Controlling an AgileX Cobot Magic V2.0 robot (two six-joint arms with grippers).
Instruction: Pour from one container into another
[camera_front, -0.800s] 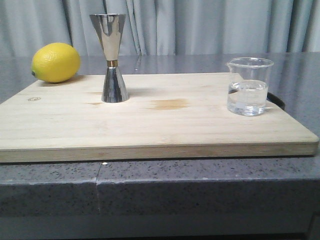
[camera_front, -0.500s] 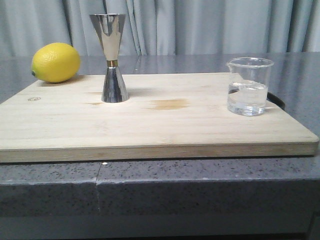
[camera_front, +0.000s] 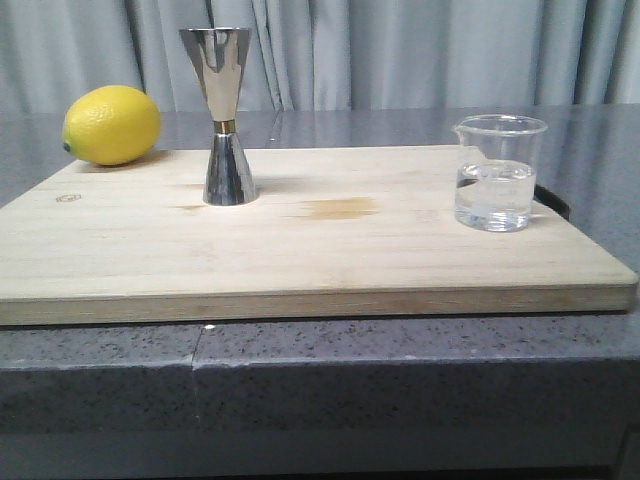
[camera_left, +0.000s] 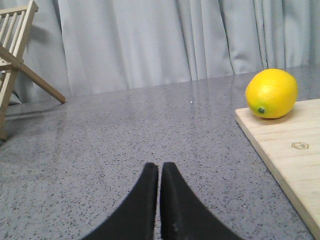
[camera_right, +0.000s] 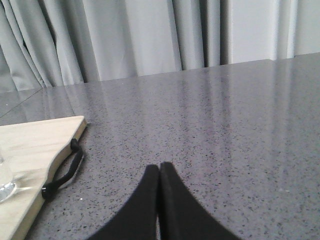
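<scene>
Nothing is grasped yet; the pour has not begun. The left claw (camera_left: 160, 172) and right claw (camera_right: 159, 172) are both pressed together over bare counter (camera_front: 400, 390), off either side of the cutting board (camera_front: 300, 260). The beaker (camera_front: 497, 172) stands upright on the board's right, part full; the jigger (camera_front: 226, 118) stands well apart on the far left, near a lemon (camera_front: 111, 124). Next, the right claw likely must spread and reach the beaker.
</scene>
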